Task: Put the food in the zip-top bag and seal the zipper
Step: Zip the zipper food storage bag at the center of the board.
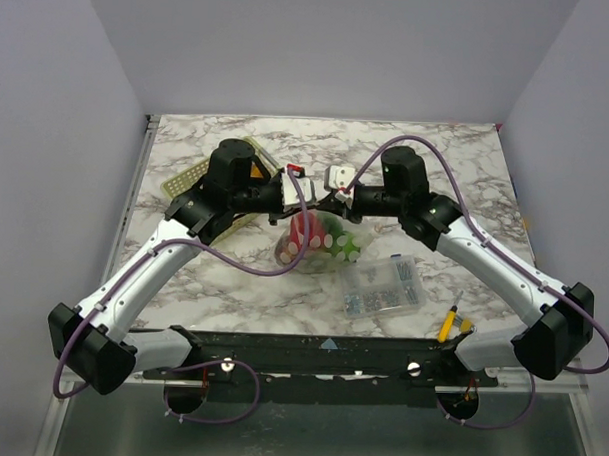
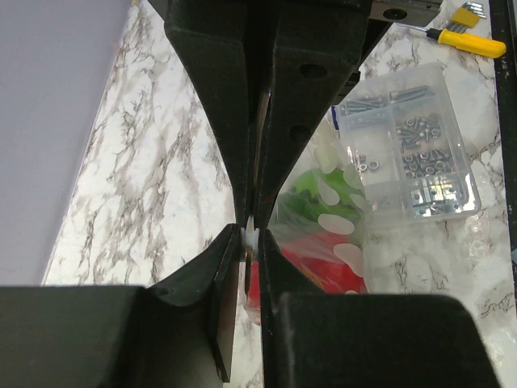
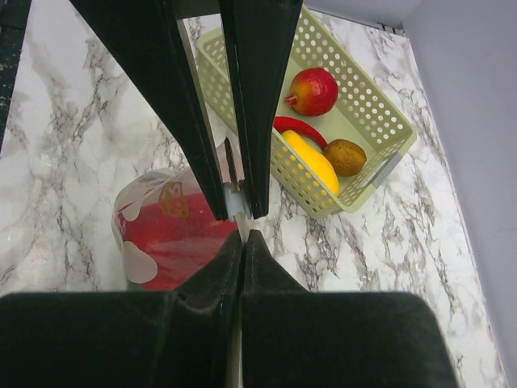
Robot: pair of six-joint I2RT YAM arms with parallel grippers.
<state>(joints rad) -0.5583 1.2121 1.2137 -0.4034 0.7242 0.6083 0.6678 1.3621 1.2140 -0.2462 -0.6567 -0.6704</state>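
The dotted clear zip-top bag [image 1: 320, 253] hangs at the table's middle with red food [image 1: 302, 234] and green food [image 1: 347, 249] inside. My left gripper [image 1: 304, 196] and right gripper [image 1: 329, 197] meet tip to tip above it. In the left wrist view my left gripper [image 2: 252, 234] is shut on the white zipper strip [image 2: 253, 240], with the bag [image 2: 335, 234] to the right. In the right wrist view my right gripper [image 3: 243, 234] is shut on the same strip [image 3: 239, 212], beside the bag [image 3: 161, 234]. The rest of the zipper is hidden by the fingers.
The pale lattice basket [image 3: 367, 121] holds a red fruit [image 3: 313, 90], a red chili [image 3: 297, 127], a yellow piece [image 3: 311, 162] and a brown one [image 3: 346, 156]; it lies behind my left arm [image 1: 191, 174]. A clear compartment box [image 1: 382, 287] and a yellow-handled tool [image 1: 448, 323] lie front right.
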